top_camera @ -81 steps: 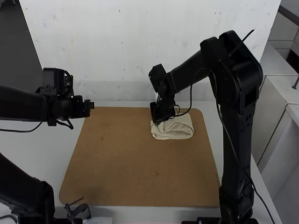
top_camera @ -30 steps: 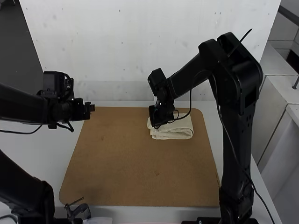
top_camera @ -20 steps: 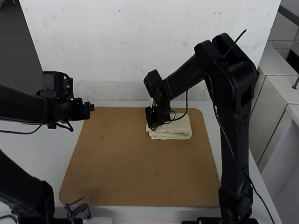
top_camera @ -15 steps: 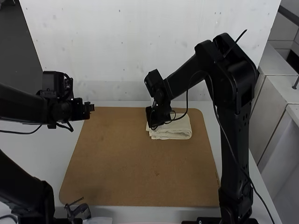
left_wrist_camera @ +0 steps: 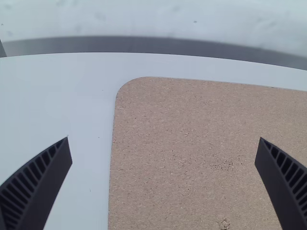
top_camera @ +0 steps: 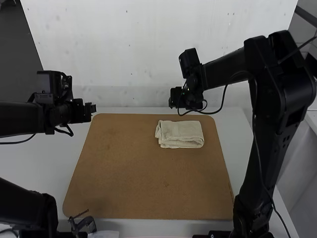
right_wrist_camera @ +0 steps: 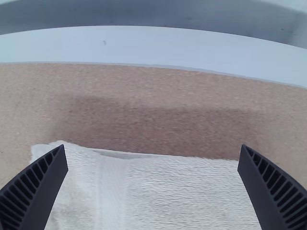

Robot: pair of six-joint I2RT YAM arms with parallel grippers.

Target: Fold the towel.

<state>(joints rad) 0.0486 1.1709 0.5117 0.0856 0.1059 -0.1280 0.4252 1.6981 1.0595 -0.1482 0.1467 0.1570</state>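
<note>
Right gripper (top_camera: 176, 97): we find it wide open, with nothing between its fingers (right_wrist_camera: 33, 189). In the high view it shows beyond the towel (top_camera: 181, 134) and apart from it.
Right fingers: black, tapered and ribbed; we see them spread well apart, with part of the towel in sight between them in the right wrist view.
Right arm (top_camera: 277, 74): bent at the elbow, a black cable (top_camera: 222, 101) looping beside its wrist.
Towel: cream, folded into a compact, flat, roughly rectangular stack. We note layered edges along its near side and a slightly uneven left end. Neither gripper has hold of it.
Board (top_camera: 143, 183): brown, with rounded far corners, and carrying the towel. We place the towel right of the middle, near the far edge, a strip of board between. A soft shadow falls across that strip.
Left gripper (top_camera: 91, 109): near the board's far left corner; we record it wide open and holding nothing, its ribbed fingers well apart in the left wrist view.
Table (top_camera: 54, 163): white, extending past the board on both sides.
Dark item (top_camera: 84, 224): small, near the board's near left corner; we cannot tell what it is.
</note>
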